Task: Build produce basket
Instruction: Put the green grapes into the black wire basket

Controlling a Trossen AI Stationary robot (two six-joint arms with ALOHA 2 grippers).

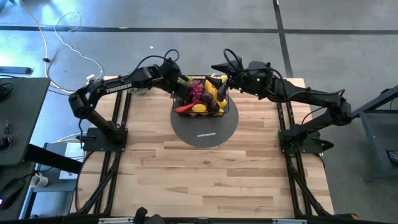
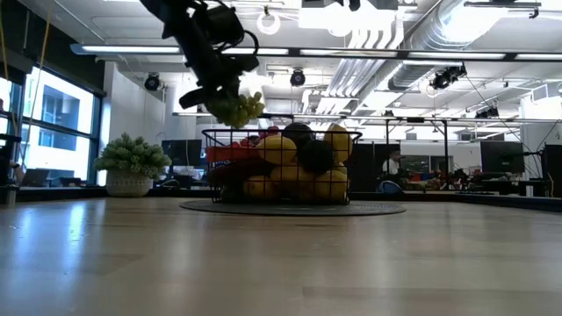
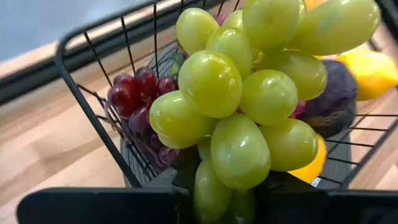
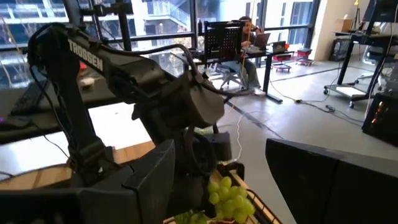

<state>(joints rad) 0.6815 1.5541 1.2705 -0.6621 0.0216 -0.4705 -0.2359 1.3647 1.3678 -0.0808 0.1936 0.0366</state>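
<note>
My left pincer (image 2: pixel 230 95) pinches a bunch of pale green toy grapes (image 3: pixel 249 99) by the stem end, so the cluster hangs free above the rim at the 10 o'clock corner of the small black wire-mesh basket (image 1: pixel 225 111). The basket sits on a flat grey round disc (image 1: pixel 214 134), at 12 o'clock on the table, already heaped with bananas, lemons and red grapes (image 3: pixel 134 93). My right pincer (image 1: pixel 219 67) waits spread, empty, over the 1 o'clock corner, clear of the drop path.

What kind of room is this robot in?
Probably a big open lab or workshop: bare ceiling pipes, desks with monitors, and a person at a desk beyond the wooden table.
</note>
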